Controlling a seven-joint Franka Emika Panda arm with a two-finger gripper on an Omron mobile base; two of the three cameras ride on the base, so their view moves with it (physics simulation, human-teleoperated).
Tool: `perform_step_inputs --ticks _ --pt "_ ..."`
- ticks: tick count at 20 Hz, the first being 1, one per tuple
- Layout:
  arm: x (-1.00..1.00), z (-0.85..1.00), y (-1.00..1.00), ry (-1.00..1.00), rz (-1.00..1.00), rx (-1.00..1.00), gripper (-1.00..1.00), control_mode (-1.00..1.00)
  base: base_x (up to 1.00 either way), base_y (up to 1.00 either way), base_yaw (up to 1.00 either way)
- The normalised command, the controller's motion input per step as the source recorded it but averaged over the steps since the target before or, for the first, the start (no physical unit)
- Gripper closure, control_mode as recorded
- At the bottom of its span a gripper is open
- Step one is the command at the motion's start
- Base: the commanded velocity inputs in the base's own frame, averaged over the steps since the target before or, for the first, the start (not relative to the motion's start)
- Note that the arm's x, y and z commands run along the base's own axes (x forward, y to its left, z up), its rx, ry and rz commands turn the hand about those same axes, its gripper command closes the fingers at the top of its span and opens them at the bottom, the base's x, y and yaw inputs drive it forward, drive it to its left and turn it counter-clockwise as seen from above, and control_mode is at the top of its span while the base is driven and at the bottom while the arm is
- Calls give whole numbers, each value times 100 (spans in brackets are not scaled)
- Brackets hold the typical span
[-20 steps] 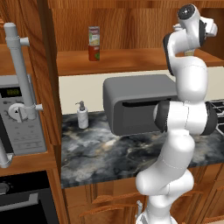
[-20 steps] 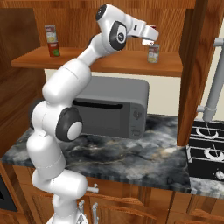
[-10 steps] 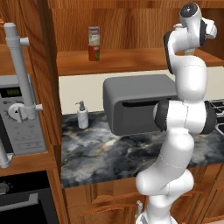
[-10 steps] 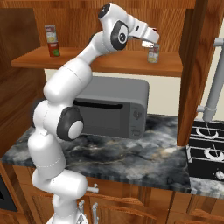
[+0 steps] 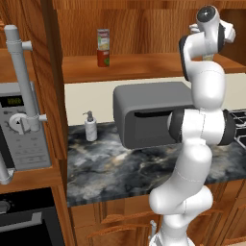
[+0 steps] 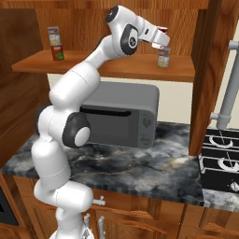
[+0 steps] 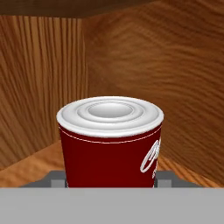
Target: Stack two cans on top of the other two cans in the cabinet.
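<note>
My gripper (image 6: pixel 161 38) is up at the right end of the cabinet shelf (image 6: pixel 116 70), shut on the red-and-white can (image 7: pixel 109 148). That can stands upright between the fingertips (image 7: pixel 57 181), its silver lid facing the hand camera. Directly below it the grey-green can (image 6: pixel 163 57) stands on the shelf; I cannot tell whether the two touch. At the shelf's left end the yellow-green can (image 6: pixel 55 35) sits stacked on the plain red can (image 6: pixel 58 53). The same stack (image 5: pixel 103 47) appears in the left base view. There my own arm hides the hand.
A grey microwave (image 6: pixel 121 112) stands on the marble counter (image 6: pixel 140 161) under the shelf. A soap dispenser (image 5: pixel 90 127) is left of it. A wooden cabinet side (image 6: pixel 205 74) rises right of the shelf, with a stove (image 6: pixel 221 158) beyond it.
The hand with the red-and-white can has shifted only slightly above the grey-green can. The stack at the left has not moved.
</note>
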Motion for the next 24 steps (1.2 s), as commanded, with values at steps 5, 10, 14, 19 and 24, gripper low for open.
perform_step_inputs --ticks 5,10,14,19,24 --pt "15 -5 -1 -4 0 0 100 -100 0 0 0" --pt "10 -1 -9 -1 0 -2 100 -100 0 0 0" --pt "9 0 -9 -1 0 -3 100 -100 0 0 0" --pt "13 -3 -2 0 0 -1 100 -100 0 0 0" --pt "9 -2 -2 0 0 0 100 -100 0 0 0"
